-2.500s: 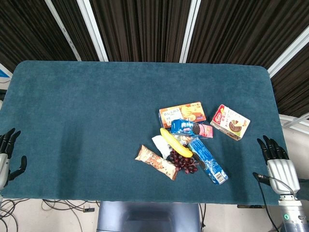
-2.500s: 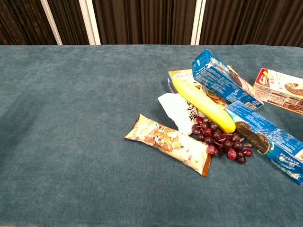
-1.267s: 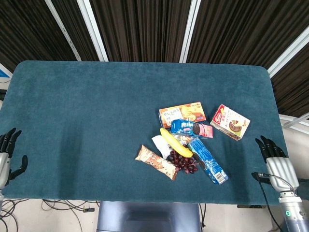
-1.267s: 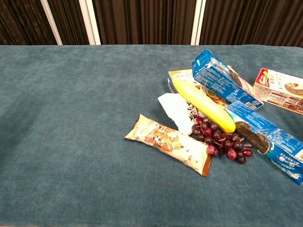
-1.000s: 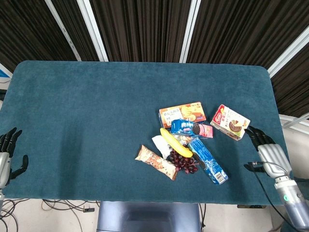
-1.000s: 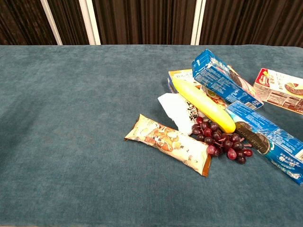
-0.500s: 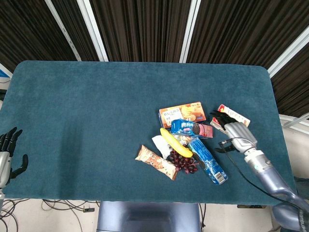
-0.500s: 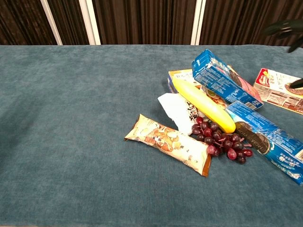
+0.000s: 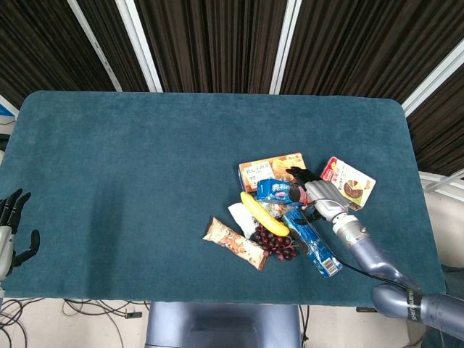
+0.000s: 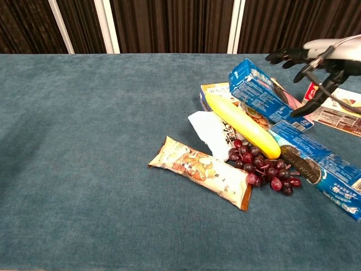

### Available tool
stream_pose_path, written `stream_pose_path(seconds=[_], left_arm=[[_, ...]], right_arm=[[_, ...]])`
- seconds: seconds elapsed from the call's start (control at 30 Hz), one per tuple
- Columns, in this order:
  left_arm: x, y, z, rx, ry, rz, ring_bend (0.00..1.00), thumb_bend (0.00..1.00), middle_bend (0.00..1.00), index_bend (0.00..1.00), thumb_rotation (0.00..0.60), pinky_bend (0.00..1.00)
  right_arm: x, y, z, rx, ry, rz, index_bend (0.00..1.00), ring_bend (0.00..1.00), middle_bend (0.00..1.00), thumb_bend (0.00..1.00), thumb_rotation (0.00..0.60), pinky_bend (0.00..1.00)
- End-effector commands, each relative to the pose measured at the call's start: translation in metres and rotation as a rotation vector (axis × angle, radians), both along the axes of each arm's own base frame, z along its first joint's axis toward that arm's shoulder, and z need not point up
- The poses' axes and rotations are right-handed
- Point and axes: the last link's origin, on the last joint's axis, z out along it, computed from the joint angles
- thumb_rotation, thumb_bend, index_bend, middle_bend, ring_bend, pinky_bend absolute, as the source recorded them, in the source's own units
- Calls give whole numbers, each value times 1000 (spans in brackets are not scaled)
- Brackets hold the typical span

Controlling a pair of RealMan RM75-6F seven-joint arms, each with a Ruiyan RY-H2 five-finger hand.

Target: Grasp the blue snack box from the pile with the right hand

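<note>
While my right hand (image 10: 316, 56) is hovering, fingers (image 10: 282, 55) spread and holding nothing, over the blue box (image 10: 265, 93), I am risking nudging the box beneath it.

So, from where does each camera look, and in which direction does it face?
Head view: high above the near edge, facing down on the whole table; shows right hand and left hand.
Chest view: well above the table, facing down at a slant across the table; shows only the right hand.
Both share the blue snack box, banana, grapes.
</note>
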Motion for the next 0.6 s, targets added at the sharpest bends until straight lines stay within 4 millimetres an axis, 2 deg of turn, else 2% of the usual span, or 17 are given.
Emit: stream_pose_path(seconds=[0.03, 0.37, 0.5, 0.6], left_arm=[[0, 0, 0, 0, 0, 0, 0, 526, 0, 0, 600, 29], [0, 0, -1, -3, -2, 3, 0, 526, 0, 0, 600, 29], [1, 1, 0, -2, -4, 5, 0, 526, 0, 0, 600, 29], [1, 1, 0, -2, -4, 6, 0, 526, 0, 0, 600, 29]], right_arm=[[2, -3, -6, 4, 2, -4, 0, 96, 84, 24, 600, 191], [8, -12, -27, 17, -5, -16, 59, 158, 163, 37, 600, 191], [10, -16, -33, 15, -10, -19, 114, 200, 206, 69, 600, 191], [12, -19, -36, 7, -17, -18, 192, 260, 278, 123, 600, 191]])
